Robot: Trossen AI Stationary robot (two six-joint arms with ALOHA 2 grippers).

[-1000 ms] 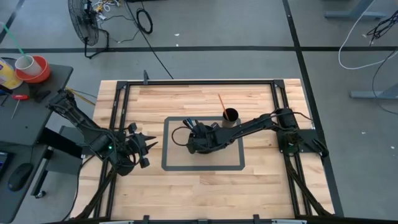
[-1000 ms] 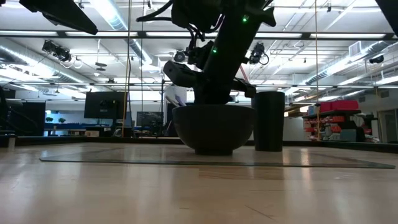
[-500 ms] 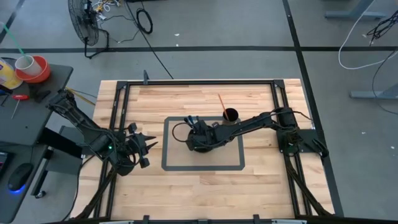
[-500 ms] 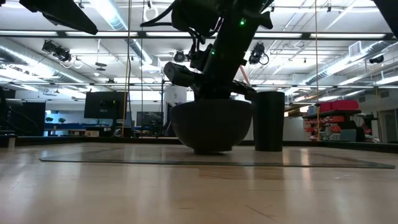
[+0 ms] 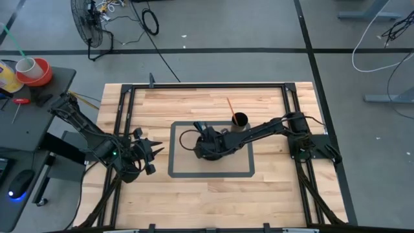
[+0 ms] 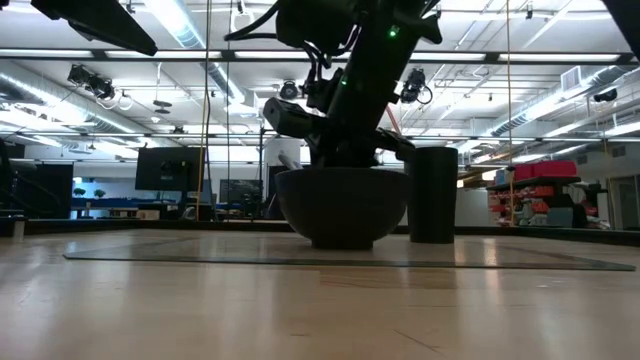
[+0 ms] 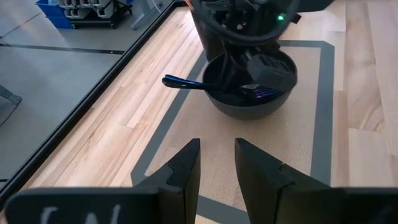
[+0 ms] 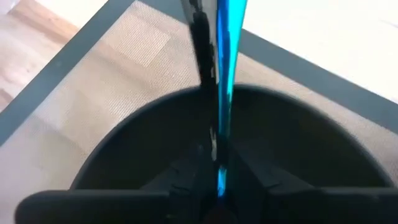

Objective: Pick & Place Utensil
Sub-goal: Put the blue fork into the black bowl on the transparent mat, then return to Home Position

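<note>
Right wrist view shows the blue utensil (image 8: 222,93) loose between the right hand's (image 8: 217,180) 2 dark fingers (image 8: 180,177), its shiny handle running forward over the rim of the dark bowl (image 8: 112,155) and out above the mat. From the left wrist camera the same utensil (image 7: 186,83) sticks out sideways past the bowl (image 7: 249,106), its rounded end hanging clear of the rim while the other part lies down inside among the right hand's (image 7: 258,78) parts.

High view places the bowl (image 5: 194,150) in the middle of the grey-bordered mat (image 5: 240,169), with the right hand (image 5: 210,144) directly over it and the utensil's tip (image 5: 200,125) poking toward the far side. Just beside the mat's far right corner stands a dark cylindrical cup (image 5: 240,120) holding 1 thin orange stick (image 5: 229,105). In the low view the bowl (image 6: 345,208) sits flat on the mat with the cup (image 6: 432,195) upright near it, and the right arm comes down into the bowl from above.

Off the mat, over the left part of the wooden worktop (image 5: 194,194), the left hand (image 5: 149,155) waits with its fingers (image 7: 180,171) spread a little, holding nothing.
</note>
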